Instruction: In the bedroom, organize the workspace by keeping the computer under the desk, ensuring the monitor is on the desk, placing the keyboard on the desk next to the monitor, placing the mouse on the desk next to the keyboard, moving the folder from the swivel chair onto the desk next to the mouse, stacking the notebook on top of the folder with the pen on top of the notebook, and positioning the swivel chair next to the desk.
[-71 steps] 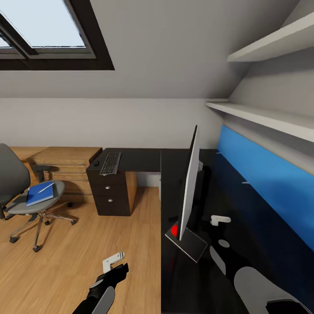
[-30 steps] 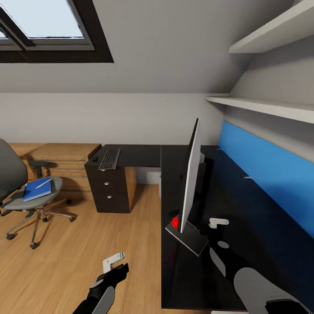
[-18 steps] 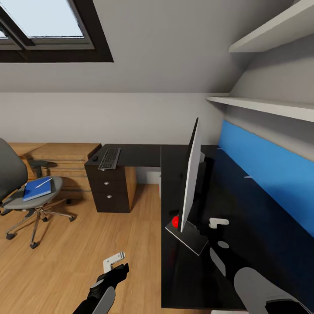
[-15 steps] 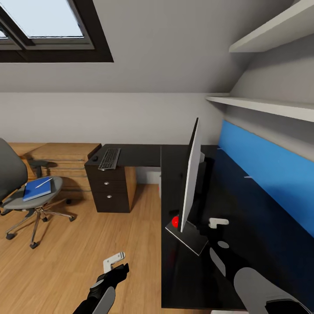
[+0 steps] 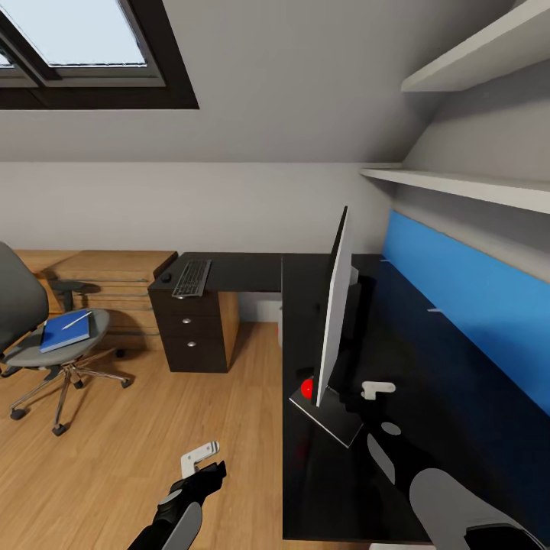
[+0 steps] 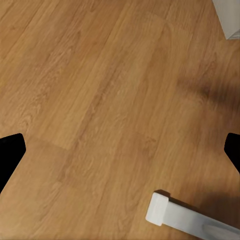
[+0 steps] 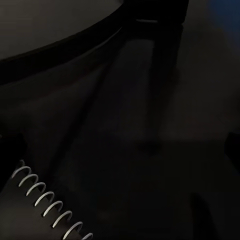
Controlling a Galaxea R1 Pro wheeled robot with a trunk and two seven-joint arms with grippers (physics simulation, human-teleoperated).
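Glossy black desk carries monitor; both arms' fingers' spread apparently wide.

Since the earliest picture the head camera has shifted, so the whole room sits differently in the picture. The one real move since half a second ago is the right pincer: it has edged slightly toward the monitor, above the bench.

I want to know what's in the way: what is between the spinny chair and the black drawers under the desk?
In the head view, just bare wooden floor lies between the swivel chair and the drawer unit; light wooden cabinets stand behind that gap, against the wall.
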